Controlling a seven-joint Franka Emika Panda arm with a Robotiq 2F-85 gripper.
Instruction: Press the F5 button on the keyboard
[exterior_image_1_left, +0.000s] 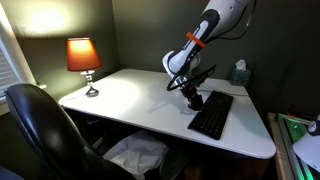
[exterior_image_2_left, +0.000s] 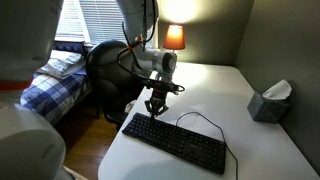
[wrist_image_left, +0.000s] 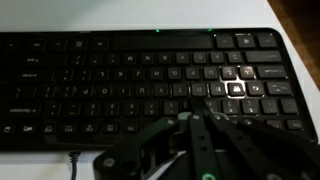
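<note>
The black keyboard (exterior_image_1_left: 212, 114) lies on the white table near its front edge, with a thin black cable running from it; it also shows in an exterior view (exterior_image_2_left: 176, 143). My gripper (exterior_image_1_left: 192, 100) points down at the keyboard's end nearest the arm, right at its top edge (exterior_image_2_left: 153, 113). In the wrist view the keyboard (wrist_image_left: 120, 70) fills the frame. The gripper (wrist_image_left: 195, 116) has its fingers closed together, with the tips over the rows at the keyboard's near edge. Whether the tips touch a key cannot be told.
A teal tissue box (exterior_image_1_left: 239, 73) stands at the table's back corner and shows in both exterior views (exterior_image_2_left: 268, 102). A lit orange lamp (exterior_image_1_left: 83, 58) stands at the far end. A black office chair (exterior_image_1_left: 40, 125) is beside the white table (exterior_image_1_left: 130, 95).
</note>
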